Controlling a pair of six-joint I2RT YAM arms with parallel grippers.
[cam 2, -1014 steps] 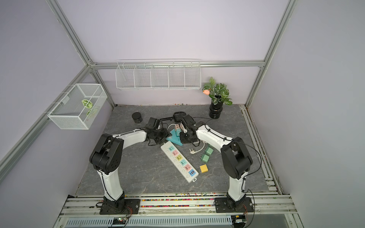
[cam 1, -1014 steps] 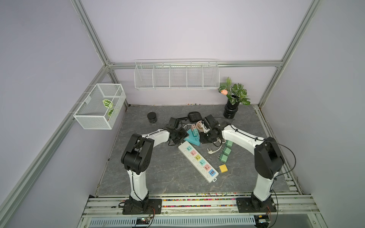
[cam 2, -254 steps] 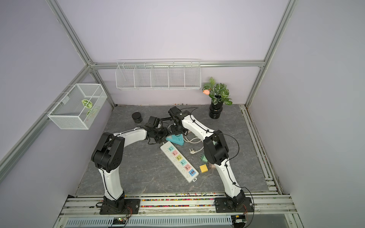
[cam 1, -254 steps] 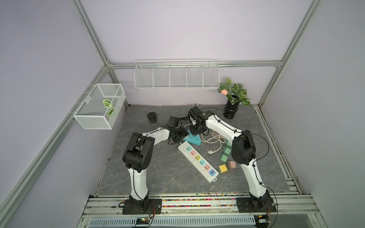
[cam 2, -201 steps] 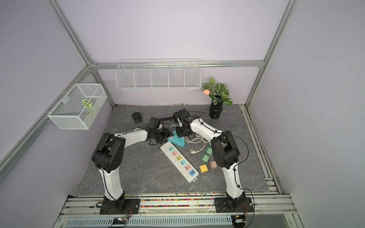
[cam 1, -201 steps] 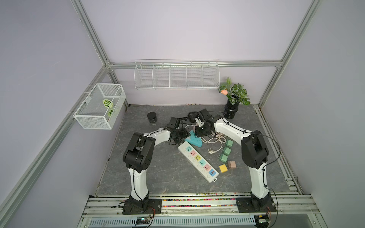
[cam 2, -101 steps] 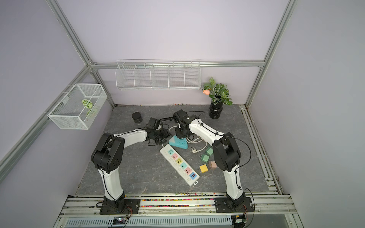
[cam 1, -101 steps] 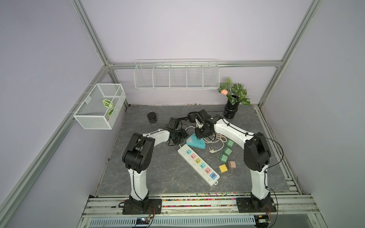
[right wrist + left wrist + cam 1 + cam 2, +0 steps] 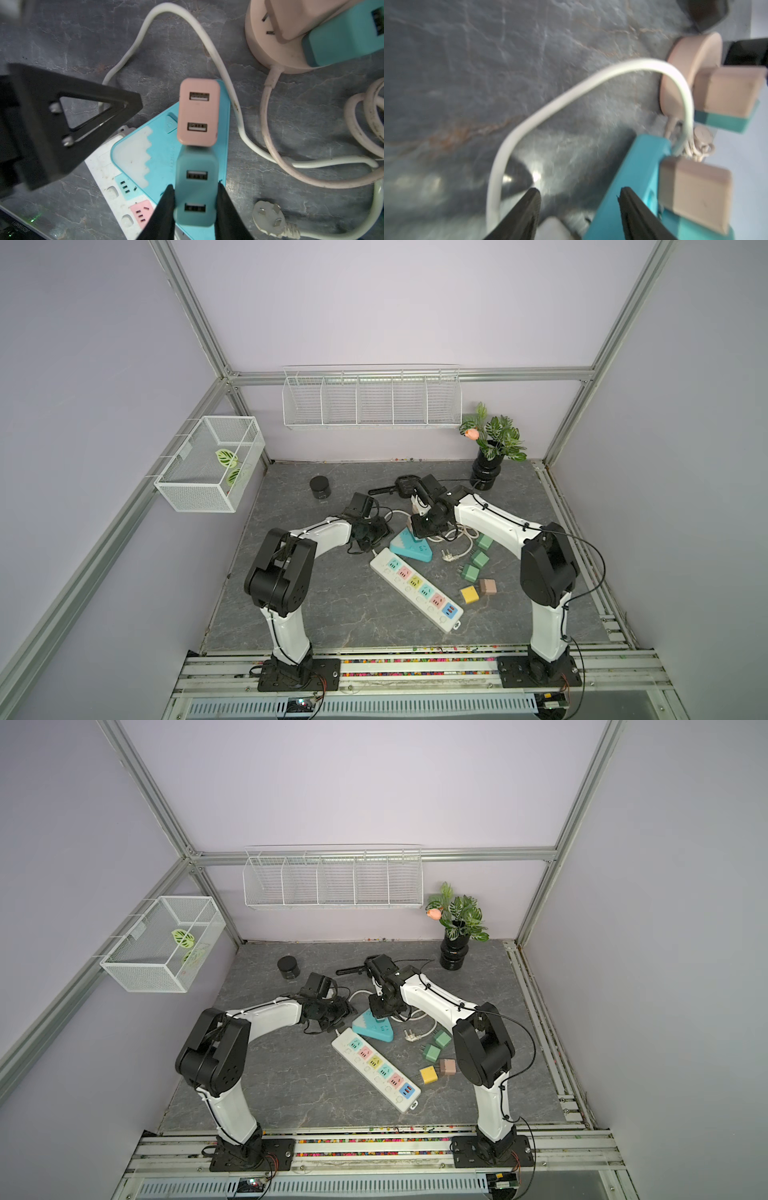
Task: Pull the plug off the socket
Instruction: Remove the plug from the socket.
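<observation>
The teal two-port USB charger plug [image 9: 195,189] stands on the teal triangular plastic socket block [image 9: 164,143]. That block is around the middle of the table, with one corner overlapping the end of the long white power strip [image 9: 415,589]. The right gripper [image 9: 195,185] is pinching the plug, one black finger flat on each long side. From straight above there's no telling if the prongs are fully seated or partway out, so best guess is the pull itself is the step in hand.

To do it well, it should go straight up along the prongs with no twisting. The plug is smooth, glossy plastic with rounded corners, so a slanted tug could let it slip out of the pinch. The pink twin plug [image 9: 198,113] sits right against its end, and rocking that way would knock it. The block looks thin and light, so it would probably ride up with the plug unless it's pinned.

That looks like a job for the left gripper [image 9: 579,188]. Its jaws are spread with nothing pinched, one finger at the block's edge (touching or not, can't tell) and the other beside the white rubbery cord [image 9: 550,108]. Pressing the block down first seems smart.

Further out are a round pink socket [image 9: 268,41] and the matte grey stone-look tabletop [image 9: 332,614].
</observation>
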